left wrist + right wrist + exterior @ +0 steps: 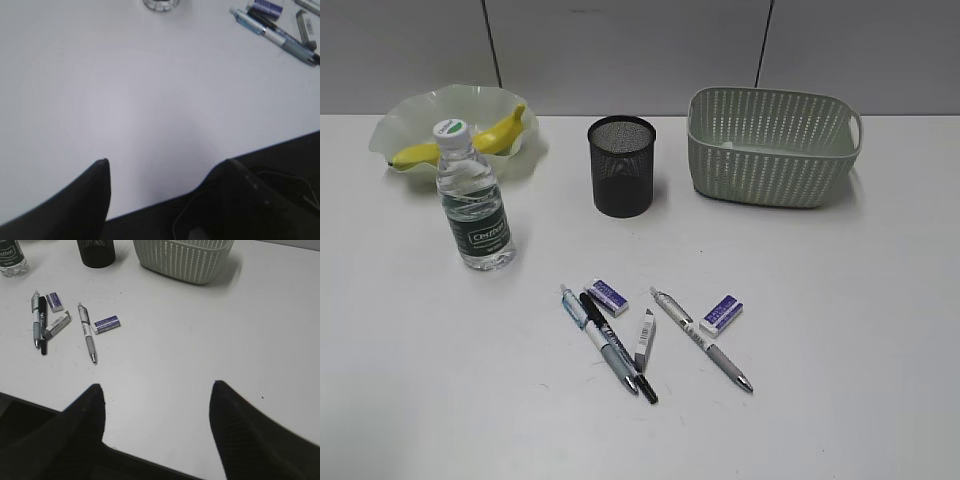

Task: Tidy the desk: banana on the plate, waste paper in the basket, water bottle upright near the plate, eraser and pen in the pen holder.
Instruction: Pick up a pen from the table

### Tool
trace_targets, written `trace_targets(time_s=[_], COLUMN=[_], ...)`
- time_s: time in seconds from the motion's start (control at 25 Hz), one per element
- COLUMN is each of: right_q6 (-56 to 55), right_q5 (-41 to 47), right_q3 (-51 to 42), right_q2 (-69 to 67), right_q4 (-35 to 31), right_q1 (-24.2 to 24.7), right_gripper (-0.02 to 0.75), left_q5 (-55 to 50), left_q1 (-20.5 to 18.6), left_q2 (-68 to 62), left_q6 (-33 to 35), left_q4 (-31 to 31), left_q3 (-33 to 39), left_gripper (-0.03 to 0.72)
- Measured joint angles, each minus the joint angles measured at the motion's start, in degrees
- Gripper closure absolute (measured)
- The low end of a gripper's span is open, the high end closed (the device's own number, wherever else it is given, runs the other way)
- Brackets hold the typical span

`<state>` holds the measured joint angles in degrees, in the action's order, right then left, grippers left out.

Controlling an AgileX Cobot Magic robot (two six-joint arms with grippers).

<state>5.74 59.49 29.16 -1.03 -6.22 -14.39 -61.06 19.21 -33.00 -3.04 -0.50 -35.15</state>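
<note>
The banana (500,135) lies in the plate (395,125) at the back left. The water bottle (472,200) stands upright in front of the plate. The pen holder (622,165) stands at the back middle, the basket (770,145) at the back right. Three pens (700,338) and three erasers (721,314) lie loose on the desk (840,330); they also show in the right wrist view (86,332). The waste paper is not visible. My left gripper (165,162) and right gripper (157,387) are open and empty, well above the desk's front edge.
In the right wrist view the bottle (11,260), pen holder (96,252) and basket (182,257) line the far side. The left wrist view shows the bottle's base (161,4) and pens (272,34) far ahead. Neither arm appears in the exterior view.
</note>
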Motion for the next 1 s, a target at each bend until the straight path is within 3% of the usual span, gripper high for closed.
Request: trace_targets(time_s=[0.2, 0.64, 1.0], right_q6=[0.00, 1.51, 13.73], right_q5=[0.00, -4.49, -7.87], right_q3=[0.00, 1.48, 5.42], right_q2=[0.00, -3.21, -32.92], right_q4=[0.00, -0.12, -6.12], right_q1=[0.00, 0.00, 0.00], right_gripper=[0.220, 0.220, 0.220], left_q5=[-5.13, -0.99, 0.32], left_q1=[0.00, 0.00, 0.00], left_q2=[9.98, 29.68, 31.43], left_q6=[1.51, 3.04, 3.04], left_q4=[0.00, 0.00, 0.00], left_q3=[1.81, 3.60, 4.33], left_gripper=[0.228, 0.251, 0.258])
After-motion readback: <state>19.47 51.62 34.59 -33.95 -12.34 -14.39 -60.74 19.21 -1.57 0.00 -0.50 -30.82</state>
